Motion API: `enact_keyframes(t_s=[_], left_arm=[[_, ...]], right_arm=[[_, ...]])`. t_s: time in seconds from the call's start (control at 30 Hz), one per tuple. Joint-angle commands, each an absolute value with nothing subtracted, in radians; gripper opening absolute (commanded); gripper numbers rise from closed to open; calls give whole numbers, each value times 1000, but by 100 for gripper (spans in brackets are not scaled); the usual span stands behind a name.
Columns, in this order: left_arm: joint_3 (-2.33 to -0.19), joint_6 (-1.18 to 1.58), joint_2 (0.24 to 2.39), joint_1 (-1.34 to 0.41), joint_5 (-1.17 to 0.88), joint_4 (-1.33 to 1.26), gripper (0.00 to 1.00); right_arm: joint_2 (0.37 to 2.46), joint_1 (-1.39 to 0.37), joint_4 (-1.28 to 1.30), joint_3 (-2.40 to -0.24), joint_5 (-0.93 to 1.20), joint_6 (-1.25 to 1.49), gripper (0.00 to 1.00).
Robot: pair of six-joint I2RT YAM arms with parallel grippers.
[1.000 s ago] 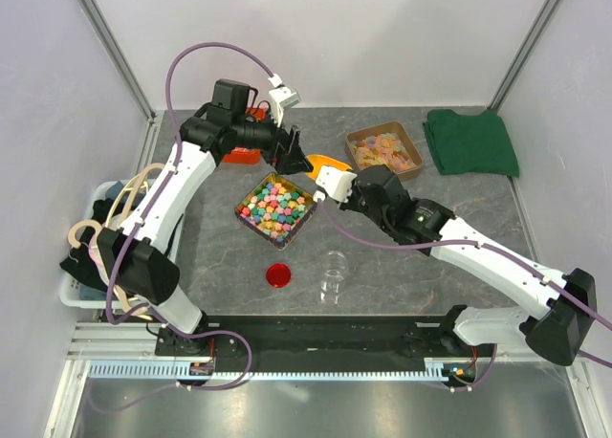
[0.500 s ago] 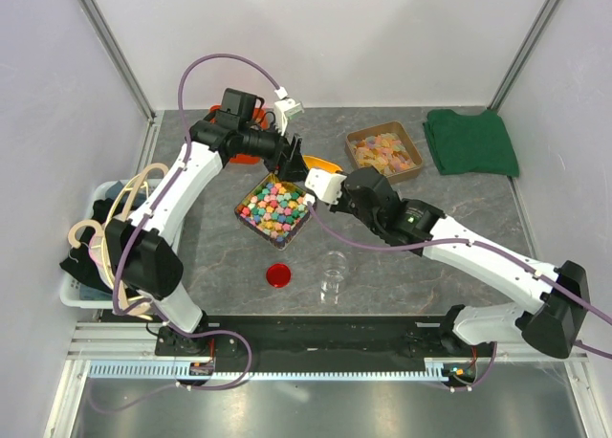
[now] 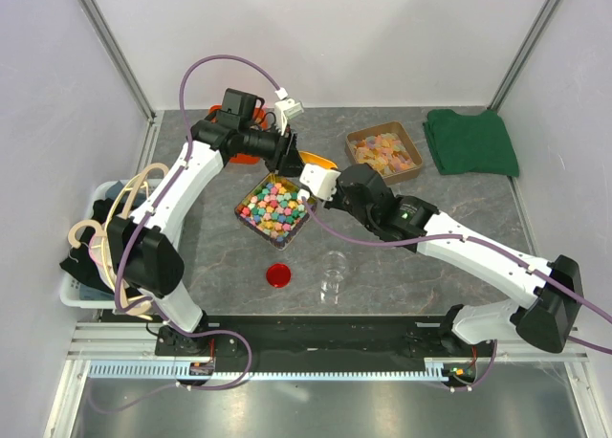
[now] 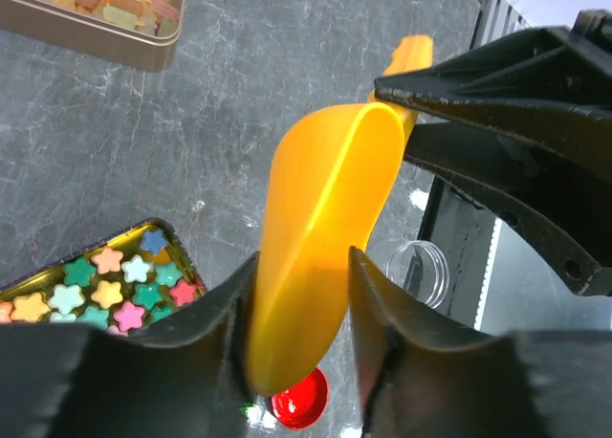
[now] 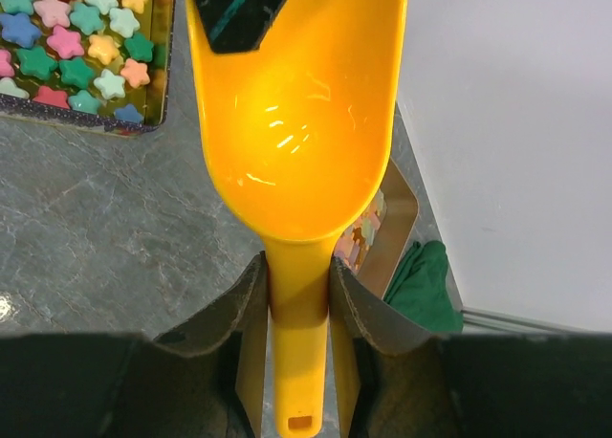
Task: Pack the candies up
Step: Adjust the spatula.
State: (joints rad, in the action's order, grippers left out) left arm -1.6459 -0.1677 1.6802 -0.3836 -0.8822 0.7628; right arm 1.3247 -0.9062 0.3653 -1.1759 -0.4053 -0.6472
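The right gripper [image 5: 298, 277] is pinched narrow on the flat handle of a yellow plastic scoop [image 5: 296, 122]. One dark finger presses each side of the handle. The scoop's bowl points away from the wrist, bare and glossy inside.

The left gripper [image 4: 301, 299] meets the same scoop from the other end. Its fingers [image 4: 378, 314] are roughly half spread and are closing on the wall of the bowl, one inside it and the other behind it. Only the right arm has hold of the scoop so far, which hangs in the air off the grey marbled table [image 3: 220, 256].

Just below and beside the scoop, toward the left arm, sits a square metal tin [image 3: 239, 209]. Some of the candies [image 3: 274, 208] are in it. They are chunky little star-shaped sweets in green, pink, yellow, blue and orange, packed close in a full layer. From the right wrist they show at the upper left, past the rim of the scoop.

Nearer the arm bases a small clear glass jar [image 3: 334, 275] stands upright with its mouth open. A round red lid [image 3: 278, 274] lies flat to its left, apart from it.

On the far side, to the right of the scoop, is a brown rectangular tin of flat orange-yellow gummies [image 3: 384, 151]. A folded dark green cloth [image 3: 470, 142] lies beyond that in the corner.

An orange-red tray [image 3: 218, 111] peeks out behind the left arm, mostly hidden. At the table's left edge a white bin [image 3: 81, 290] holds pale wooden hangers [image 3: 120, 204].
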Motion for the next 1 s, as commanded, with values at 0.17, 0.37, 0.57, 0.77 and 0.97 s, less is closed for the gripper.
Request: enact_keyframes(t_s=[0.17,0.37,0.57,0.77,0.97], left_arm=[[-1666,-153,1695,-384,-916,750,39],[-1675,-149,1698,-384,-911,750,50],[-1671,-150,1701,-384,-907,749,45],[-1672,-152,1704,-384,-902,750,24],[-1669,-155,1704,-383,-894,750,2]], right_arm=[[1327,-923,337,-1230,-394,-609,0],[1327,-930,345,-1223,-387,-604,0],[1321,-934,350,-1215,-380,-594,1],[1312,-936,371,-1220,-356,-577,3],[1276,-934,383,-1210,-330,-572,39]])
